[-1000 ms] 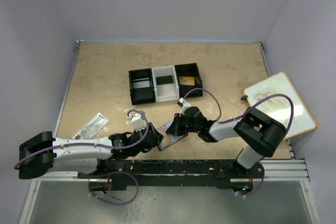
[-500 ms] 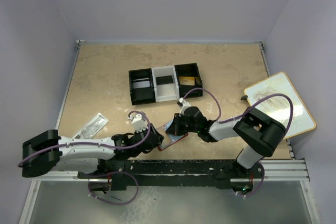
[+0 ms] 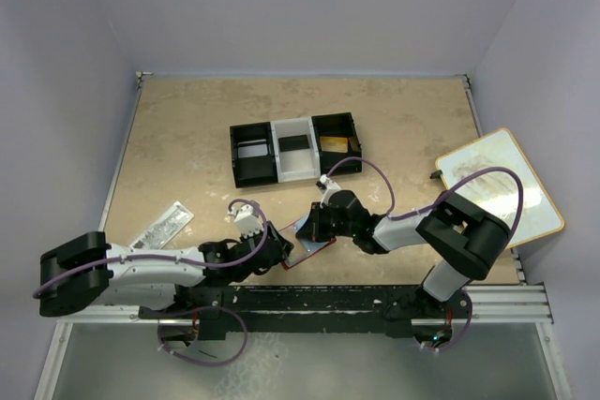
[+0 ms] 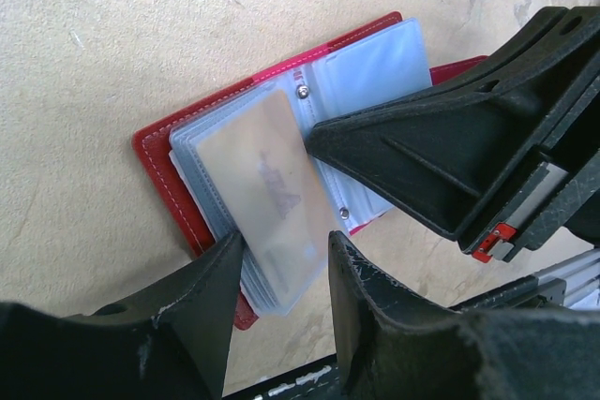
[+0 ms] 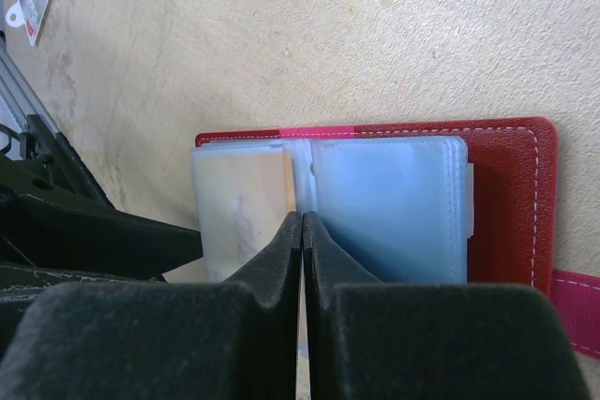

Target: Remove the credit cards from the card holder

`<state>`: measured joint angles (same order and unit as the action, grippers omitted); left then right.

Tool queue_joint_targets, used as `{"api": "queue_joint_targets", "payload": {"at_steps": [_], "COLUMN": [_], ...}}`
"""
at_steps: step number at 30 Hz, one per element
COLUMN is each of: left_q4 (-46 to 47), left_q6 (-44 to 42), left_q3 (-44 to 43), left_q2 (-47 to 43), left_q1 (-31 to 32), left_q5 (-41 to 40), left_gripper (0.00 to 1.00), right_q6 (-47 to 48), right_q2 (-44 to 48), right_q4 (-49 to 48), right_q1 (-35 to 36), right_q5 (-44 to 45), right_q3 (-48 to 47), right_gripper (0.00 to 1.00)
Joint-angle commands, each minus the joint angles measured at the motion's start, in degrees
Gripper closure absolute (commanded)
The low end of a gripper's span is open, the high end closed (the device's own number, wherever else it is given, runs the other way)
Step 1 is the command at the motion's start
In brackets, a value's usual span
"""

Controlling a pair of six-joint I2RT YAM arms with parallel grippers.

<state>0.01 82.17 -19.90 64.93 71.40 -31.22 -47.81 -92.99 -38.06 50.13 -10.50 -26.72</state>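
Firmly clenched, right gripper (image 5: 302, 220) pins the card holder (image 5: 506, 170); left gripper (image 4: 283, 245), parted, straddles its sleeves (image 4: 258, 161).

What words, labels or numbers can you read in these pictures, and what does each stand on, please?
No text can be read clearly.
Card in the card holder's frosted sleeve: a dark mark, too blurred to read.
Plastic packet: print too small to read.
Board: faint marks, unreadable.
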Motion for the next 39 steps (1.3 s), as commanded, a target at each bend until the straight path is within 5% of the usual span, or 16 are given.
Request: {"api": "queue_joint_targets", "payload": {"at_steps": [1, 11, 23, 39], "left_q4": [5.35, 7.5, -1.72, 8.32], "left_q6": [-1.35, -1.92, -3.74, -4.53], "left_q3": [0.27, 0.75, -5.64, -3.3], "left_q2": [-2.03, -3.24, -0.61, 1.82], "left_q1": [0.32, 0.32, 0.32, 0.32], "left_q5": [-1.64, -2.12, -1.76, -3.18], "left_gripper": [0.61, 0.6, 0.61, 0.59], "right_q6": [2.98, 3.41, 5.47, 5.44], "right_q2": [-3.25, -2.85, -1.49, 1.83], "right_q4": [7.85, 7.49, 9.72, 8.14], "right_q1": [0.31, 0.31, 0.38, 0.4], "right_q5": [2.23, 2.55, 4.13, 1.03], "right_q3": [1.23, 1.21, -0.46, -0.01], "right_gripper": [0.98, 0.98, 0.97, 0.91]}}
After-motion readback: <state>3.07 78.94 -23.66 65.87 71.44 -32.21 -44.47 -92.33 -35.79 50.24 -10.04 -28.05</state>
